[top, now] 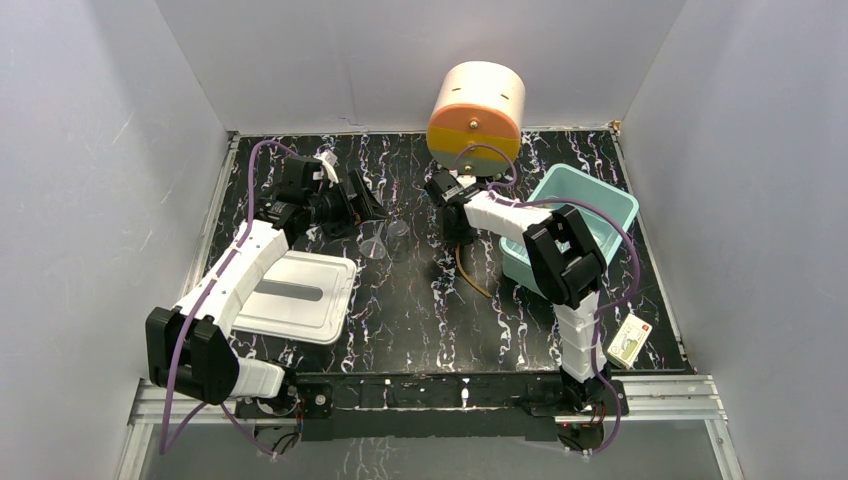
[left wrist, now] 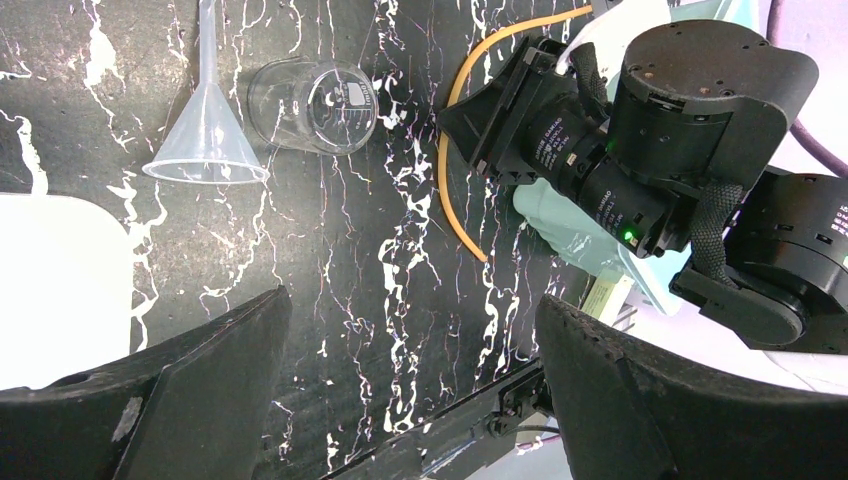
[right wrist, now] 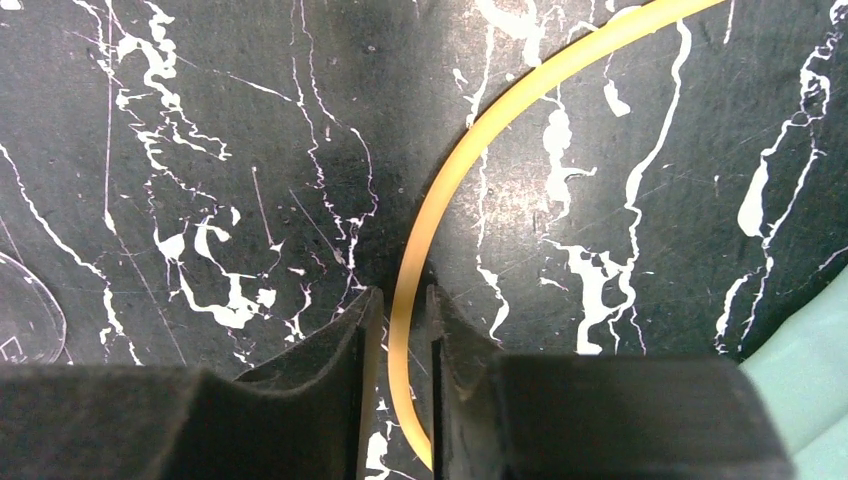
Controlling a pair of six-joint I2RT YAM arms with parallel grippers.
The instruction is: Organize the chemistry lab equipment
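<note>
Near the tabletop's middle, the right gripper (right wrist: 400, 296) straddles the tan rubber tubing (right wrist: 530, 90).
Jaws narrow, grip uncertain; left gripper (left wrist: 412, 300) spread wide.

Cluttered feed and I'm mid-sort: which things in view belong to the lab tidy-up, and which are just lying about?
Lab equipment to organize:
clear funnel
clear beaker
tan rubber tubing

Not equipment, just around:
cream-and-orange round drawer unit
small card box with red mark
teal bin
white lid
</note>
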